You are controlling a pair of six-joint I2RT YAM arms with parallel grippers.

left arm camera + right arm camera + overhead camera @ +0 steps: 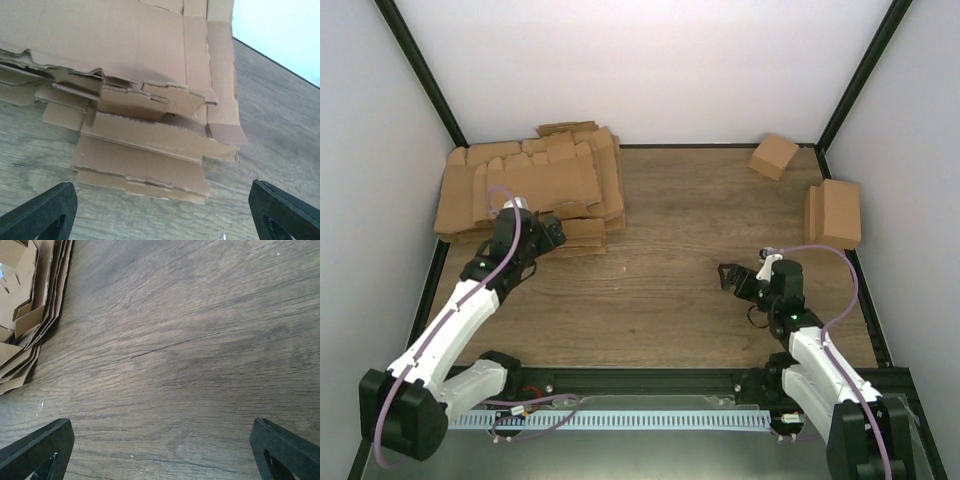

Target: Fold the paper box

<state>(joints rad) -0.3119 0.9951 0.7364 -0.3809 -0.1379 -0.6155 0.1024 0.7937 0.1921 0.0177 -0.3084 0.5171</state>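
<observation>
Note top cardboard sheet (100, 40), flat, brown, ragged-tabbed, on stack (585, 235). Find left claw (162, 215) wide at stack's near edge, right claw (160, 450) wide over wood table (660, 290).

Lab booth: white walls (650, 60), black frame (422, 70)

The tabletop (700, 290) looks like matt wood with fine dark grain. The pile of flat blanks (125, 75) is brown cardboard, dull, with rough fibrous edges. The left claw (162, 215) has black, smooth plastic fingers (42, 210).
</observation>
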